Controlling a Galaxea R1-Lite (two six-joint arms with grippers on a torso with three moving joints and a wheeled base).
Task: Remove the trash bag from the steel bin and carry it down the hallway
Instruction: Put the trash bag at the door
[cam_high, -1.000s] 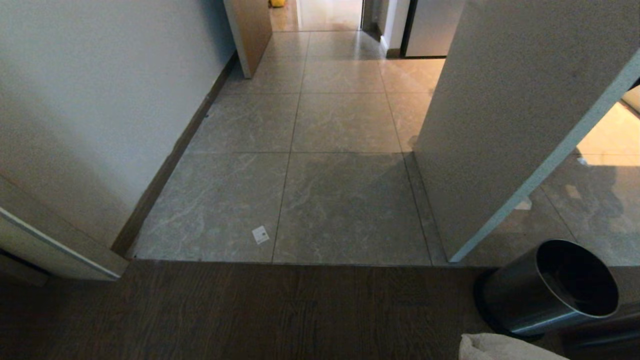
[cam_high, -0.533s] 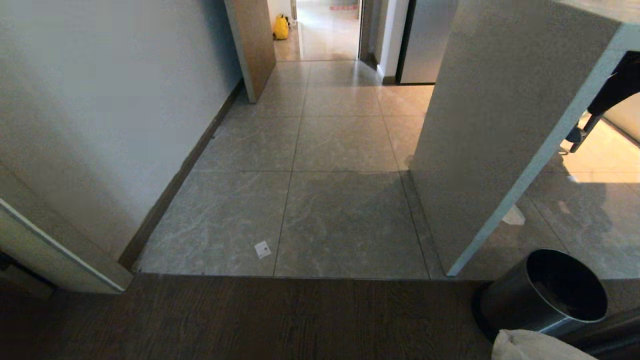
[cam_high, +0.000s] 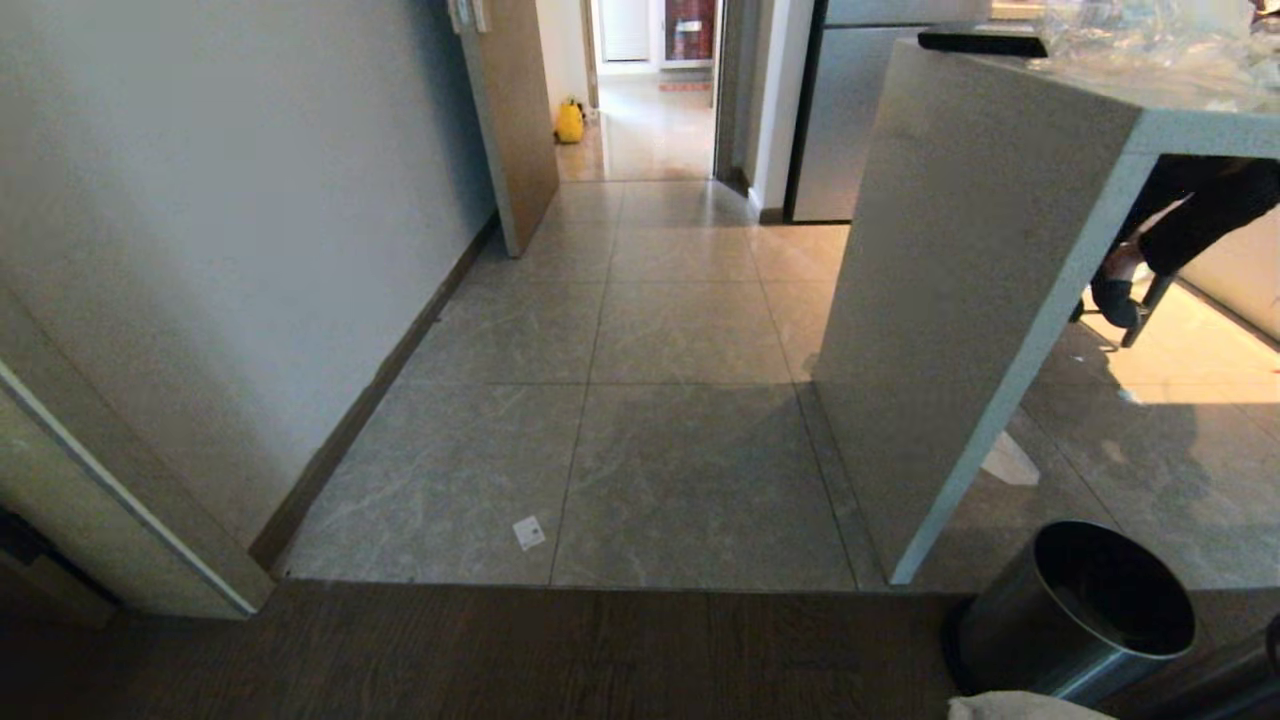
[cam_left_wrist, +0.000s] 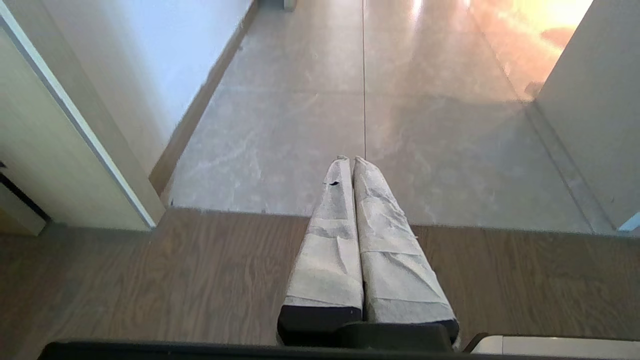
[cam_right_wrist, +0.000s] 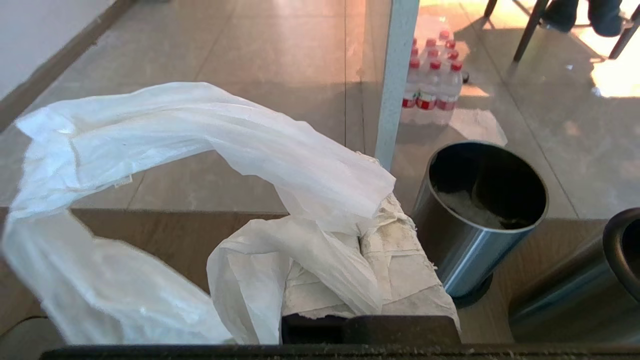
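Observation:
My right gripper (cam_right_wrist: 367, 220) is shut on the trash bag (cam_right_wrist: 175, 130), a thin crinkled white bag that loops up and drapes over the taped fingers (cam_right_wrist: 400, 260). Right beside it stands the steel bin (cam_right_wrist: 465, 250) on dark wood floor, its dark inside holding no bag. In the head view the steel bin (cam_high: 1010, 640) is at the lower right corner, with a cream bit of the trash bag at the frame's edge. The tiled hallway (cam_high: 640, 330) runs straight ahead. My left gripper (cam_left_wrist: 348, 159) is shut and empty above the wood floor.
A grey counter end panel (cam_high: 960, 300) stands right of the hallway. An open door (cam_high: 520, 120) and a yellow bag (cam_high: 569, 122) are far down it. A seated person's legs (cam_high: 1130, 290) show behind the counter. A pack of water bottles (cam_right_wrist: 432, 80) and a second dark cylinder (cam_right_wrist: 590, 290) lie near the bin.
The head camera has tilted upward: the whole scene slid down and more of the far hallway and the counter top shows. Neither arm nor the bin has moved.

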